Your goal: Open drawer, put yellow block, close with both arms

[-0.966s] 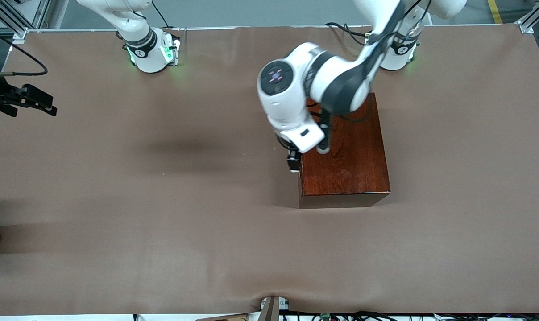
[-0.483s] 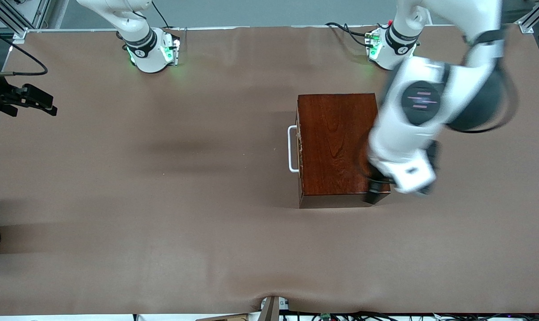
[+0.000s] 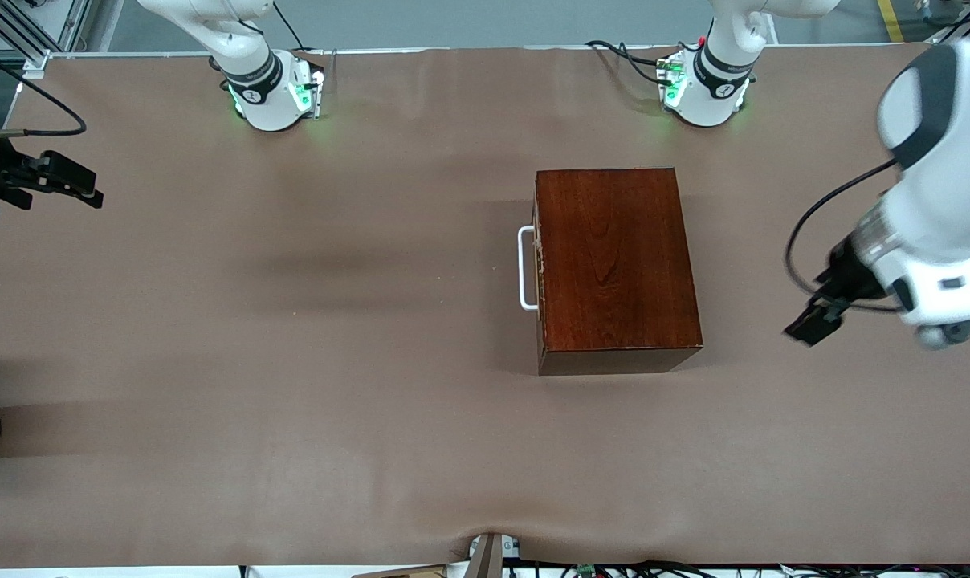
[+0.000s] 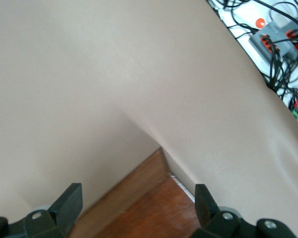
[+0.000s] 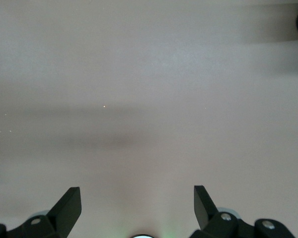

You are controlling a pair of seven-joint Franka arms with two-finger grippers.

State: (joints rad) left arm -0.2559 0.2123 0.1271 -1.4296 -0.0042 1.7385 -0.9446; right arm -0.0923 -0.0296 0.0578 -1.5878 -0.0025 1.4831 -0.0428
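drawer (image 3: 528, 269) shut in box (image 3: 617, 269) | left hand (image 3: 808, 327) apart, over table (image 3: 292, 361) toward left arm's end from box | right hand (image 5: 137, 208) apart, fingers in wrist view and at left edge of front view

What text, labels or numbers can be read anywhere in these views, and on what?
No legible text in any view.
Round marks on the collars of the right arm's base and the left arm's base: too small to read.
Wooden box, drawer handle, left gripper, right gripper: no markings seen.

The drawer (image 3: 538, 269) is seen pushed shut inside the glossy reddish-brown wooden box (image 3: 616, 265), its white bar handle (image 3: 524, 268) turned toward the right arm's end.
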